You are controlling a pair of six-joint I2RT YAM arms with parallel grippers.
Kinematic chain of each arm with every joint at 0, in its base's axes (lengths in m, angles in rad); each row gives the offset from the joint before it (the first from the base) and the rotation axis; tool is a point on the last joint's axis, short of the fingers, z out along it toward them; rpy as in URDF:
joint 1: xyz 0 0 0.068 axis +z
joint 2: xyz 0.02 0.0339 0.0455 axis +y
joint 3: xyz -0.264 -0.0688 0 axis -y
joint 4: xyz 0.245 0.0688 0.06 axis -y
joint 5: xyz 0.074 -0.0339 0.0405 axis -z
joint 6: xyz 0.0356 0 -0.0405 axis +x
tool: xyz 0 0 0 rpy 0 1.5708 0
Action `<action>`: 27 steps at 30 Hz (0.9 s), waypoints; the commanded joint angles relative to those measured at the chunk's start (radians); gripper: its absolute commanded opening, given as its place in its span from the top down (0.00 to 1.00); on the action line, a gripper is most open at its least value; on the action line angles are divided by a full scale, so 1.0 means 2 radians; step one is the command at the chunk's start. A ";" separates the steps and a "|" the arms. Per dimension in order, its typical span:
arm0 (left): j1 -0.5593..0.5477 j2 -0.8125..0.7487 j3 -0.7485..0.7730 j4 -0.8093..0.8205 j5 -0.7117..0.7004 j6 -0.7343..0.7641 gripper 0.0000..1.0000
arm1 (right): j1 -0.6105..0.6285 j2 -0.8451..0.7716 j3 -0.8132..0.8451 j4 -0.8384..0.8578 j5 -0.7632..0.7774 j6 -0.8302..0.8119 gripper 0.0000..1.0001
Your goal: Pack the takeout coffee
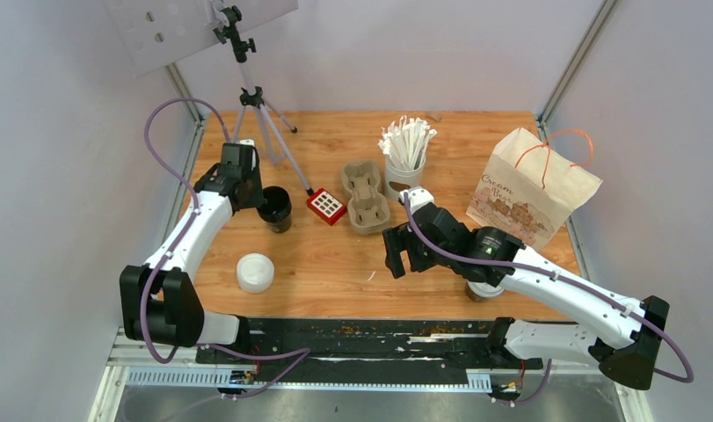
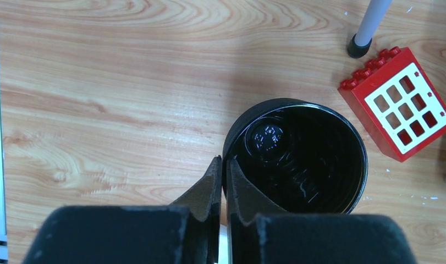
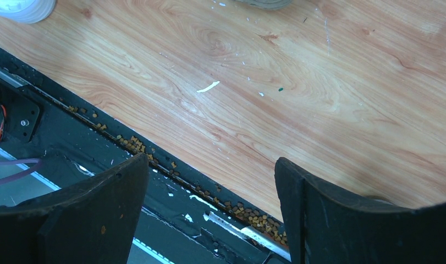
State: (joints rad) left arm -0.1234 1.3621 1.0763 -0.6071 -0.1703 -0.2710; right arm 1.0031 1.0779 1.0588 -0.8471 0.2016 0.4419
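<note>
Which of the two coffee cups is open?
The dark cup at the left end effector: no lid, rim pinched. The other cup sits mostly hidden under the right arm.

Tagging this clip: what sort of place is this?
Probably a lab robot cell staged for café packing: white enclosure walls around a wooden table, a tripod standing on it, and a dark cup, pulp tray and paper bag as props.

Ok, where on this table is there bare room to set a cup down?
Bare wood between the white lid and the right gripper, and at the back between tripod and stick cup. Crowded mid-table: open cup, red block, pulp tray, then paper bag.
</note>
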 commanded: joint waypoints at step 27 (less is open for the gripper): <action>0.003 -0.010 0.068 -0.040 0.020 0.017 1.00 | 0.002 -0.005 -0.002 0.028 0.002 -0.003 0.16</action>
State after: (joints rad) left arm -0.1234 1.3621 1.1561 -0.6731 -0.1482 -0.2546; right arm 1.0031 1.0779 1.0473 -0.8310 0.2008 0.4423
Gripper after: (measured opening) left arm 0.008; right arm 0.843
